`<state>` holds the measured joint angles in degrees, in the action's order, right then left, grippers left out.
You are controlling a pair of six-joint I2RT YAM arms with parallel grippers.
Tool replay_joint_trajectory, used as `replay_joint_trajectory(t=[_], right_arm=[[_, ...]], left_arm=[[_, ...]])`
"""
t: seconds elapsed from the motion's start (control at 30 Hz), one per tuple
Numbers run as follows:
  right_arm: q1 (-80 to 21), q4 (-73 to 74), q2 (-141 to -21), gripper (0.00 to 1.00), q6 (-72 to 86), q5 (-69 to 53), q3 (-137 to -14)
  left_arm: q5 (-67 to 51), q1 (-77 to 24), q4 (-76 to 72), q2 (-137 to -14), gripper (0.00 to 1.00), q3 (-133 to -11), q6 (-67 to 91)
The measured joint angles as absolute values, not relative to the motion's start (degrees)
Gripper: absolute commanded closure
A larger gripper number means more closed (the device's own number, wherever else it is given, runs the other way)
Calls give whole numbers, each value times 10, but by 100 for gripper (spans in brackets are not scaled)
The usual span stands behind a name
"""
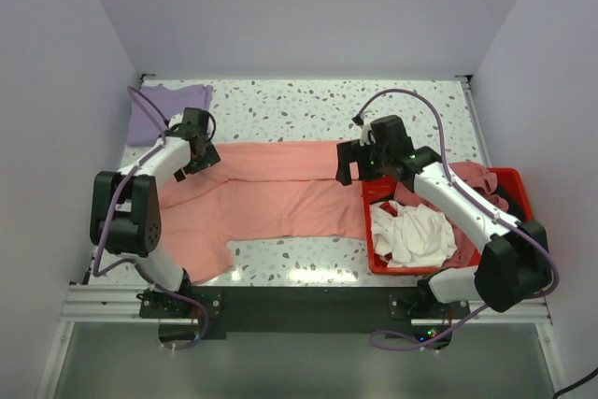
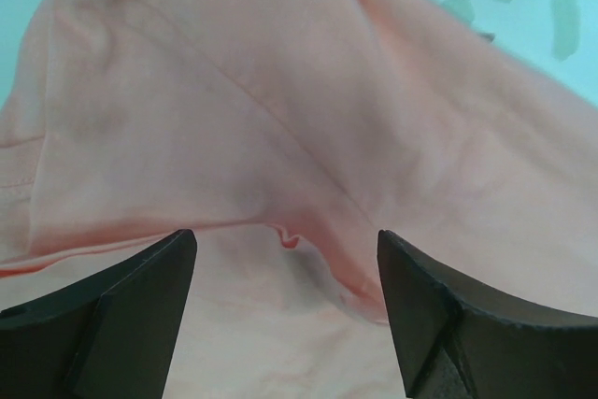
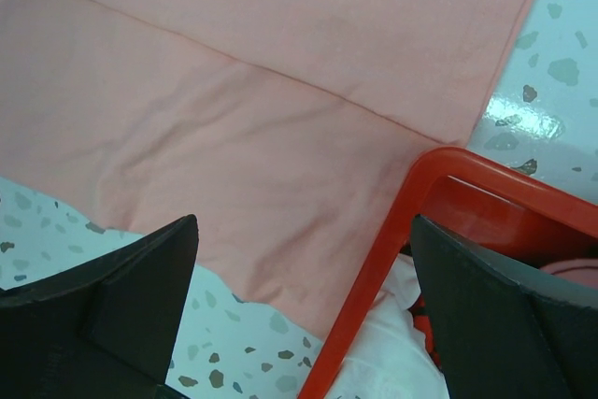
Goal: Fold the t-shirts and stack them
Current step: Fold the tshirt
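Top external view: the red bin stands on the speckled table. The salmon-pink t-shirt lies spread out to the left of it, and the shirt's right end reaches the bin's far-left corner. A white t-shirt is crumpled inside the bin, and a dusty pink t-shirt is heaped along the bin's far side, partly hidden by the right arm. The lavender t-shirt lies well to the left of the bin, beyond the salmon shirt. The right gripper hangs just above the bin's far-left corner. In its wrist view its fingers stand wide apart and hold nothing, with the shirt and the bin's rim below them. The left gripper hovers well left of the bin, over the salmon shirt's left end by a sleeve seam. Its fingers are also spread wide, with no cloth between them.
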<state>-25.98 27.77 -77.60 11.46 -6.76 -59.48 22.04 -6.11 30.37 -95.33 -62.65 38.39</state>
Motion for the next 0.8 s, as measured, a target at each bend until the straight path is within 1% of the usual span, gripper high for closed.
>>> replay_joint_trajectory(t=[0.03,0.1,0.13,0.2,0.23,0.3,0.4,0.43,0.5,0.53,0.6,0.63,0.8], right_arm=[[-260,278,-776,1,114,-65,-595],[-260,278,-776,1,113,-62,-595],[-260,278,-776,1,113,-59,-595],[-260,278,-776,1,113,-55,-595],[-260,279,-776,1,113,-55,-595],[-260,279,-776,1,113,-52,-595],[-260,280,-776,1,113,-46,-595],[-260,280,-776,1,113,-43,-595],[-260,281,-776,1,113,-40,-594],[-260,282,-776,1,113,-40,-594],[-260,283,-776,1,113,-40,-592],[-260,283,-776,1,113,-40,-591],[-260,283,-776,1,112,-40,-588]], left_arm=[[222,-61,313,-958,23,-627,384],[223,-61,329,-961,27,-627,385],[223,-61,332,-961,32,-627,384],[223,-61,332,-961,38,-626,384],[222,-61,332,-961,45,-626,384],[221,-62,333,-961,50,-625,384],[221,-62,336,-964,62,-625,386],[221,-62,336,-967,69,-625,386],[222,-62,340,-973,76,-625,388],[222,-63,342,-974,83,-625,390],[224,-67,345,-974,91,-625,396],[225,-69,345,-973,100,-625,396],[229,-82,349,-954,100,-610,404]])
